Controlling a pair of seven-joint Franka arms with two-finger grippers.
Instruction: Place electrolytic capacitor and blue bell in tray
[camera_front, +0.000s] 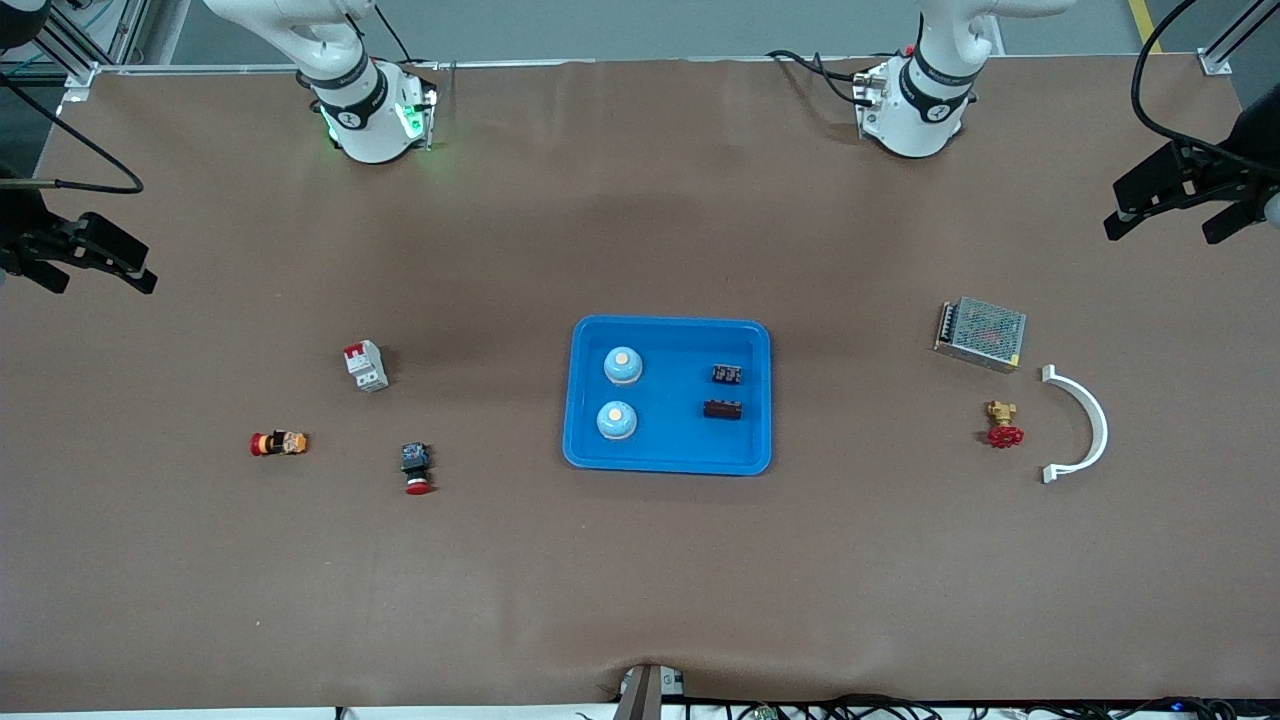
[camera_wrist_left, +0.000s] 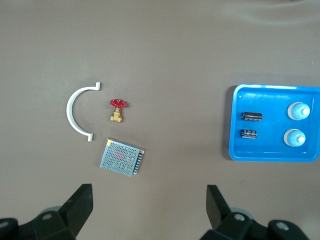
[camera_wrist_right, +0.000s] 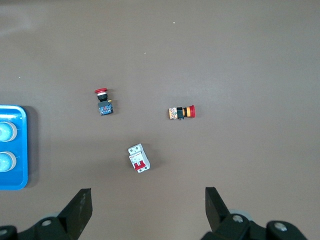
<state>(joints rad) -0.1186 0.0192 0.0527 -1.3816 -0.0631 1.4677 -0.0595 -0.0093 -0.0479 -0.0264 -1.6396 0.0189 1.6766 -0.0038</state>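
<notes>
The bright-blue tray (camera_front: 668, 440) lies mid-table. In it are two blue bells (camera_front: 622, 366) (camera_front: 616, 420) toward the right arm's end and two dark electrolytic capacitors (camera_front: 727, 374) (camera_front: 722, 408) toward the left arm's end. The left wrist view shows the tray (camera_wrist_left: 265, 150), the bells (camera_wrist_left: 299, 111) and the capacitors (camera_wrist_left: 251, 116). The right wrist view shows the tray's end (camera_wrist_right: 12, 180) and both bells (camera_wrist_right: 6, 131). My left gripper (camera_front: 1165, 228) (camera_wrist_left: 149, 192) is open and empty, high over the left arm's end. My right gripper (camera_front: 100, 280) (camera_wrist_right: 148, 195) is open and empty, high over the right arm's end.
Toward the right arm's end lie a white circuit breaker (camera_front: 366, 365), a red-and-yellow push button (camera_front: 279, 443) and a red-capped stop button (camera_front: 416, 468). Toward the left arm's end lie a metal power supply (camera_front: 981, 333), a red-handled valve (camera_front: 1003, 425) and a white curved bracket (camera_front: 1085, 425).
</notes>
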